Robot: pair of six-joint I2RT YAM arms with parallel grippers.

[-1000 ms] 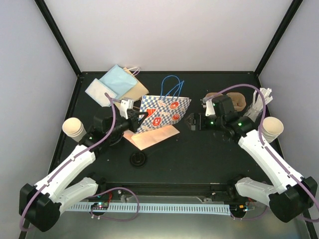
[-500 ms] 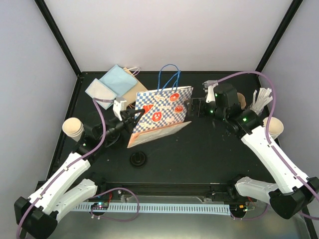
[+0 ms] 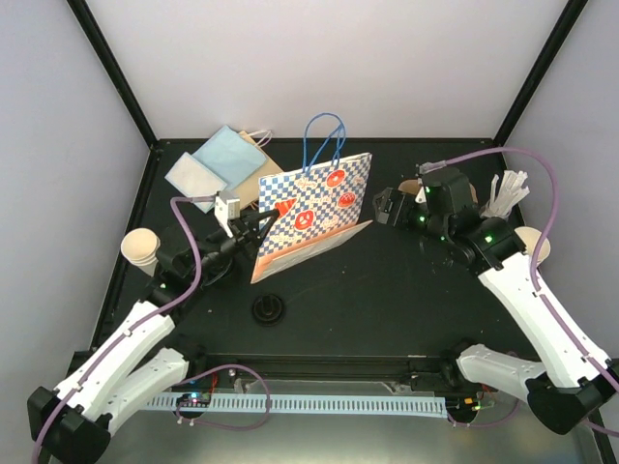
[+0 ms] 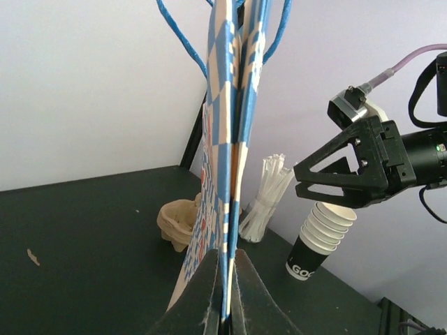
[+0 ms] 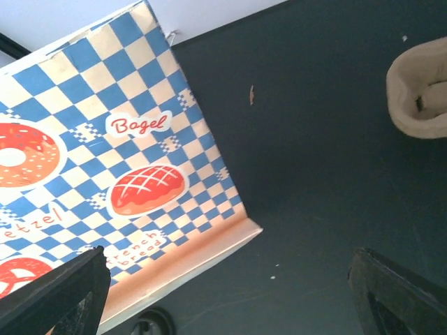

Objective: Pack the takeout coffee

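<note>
The blue-checked paper bag point(image 3: 314, 208) is held upright over the tabletop point(image 3: 406, 300). Its left edge is clamped by the left hand point(image 3: 268, 222). In the left wrist view, the fingers point(image 4: 207, 286) are seen pressed together on the bag's folded edge. Whether the bag's base rests on the tabletop cannot be told.

The right hand point(image 3: 384, 206) is held just beside the bag's right edge, with its fingers spread wide apart and nothing gripped.

The brown pulp tray point(image 5: 422, 94) is seen at the back right of the tabletop, largely hidden from above by the right arm. The left cup stack point(image 3: 142, 248) is placed at the left edge of the tabletop. The right cup stack point(image 3: 532, 242) is placed at the right edge, near the white stir sticks point(image 3: 508, 188). A black lid point(image 3: 268, 309) is laid flat in front of the bag, well apart from the cups and tray.
</note>
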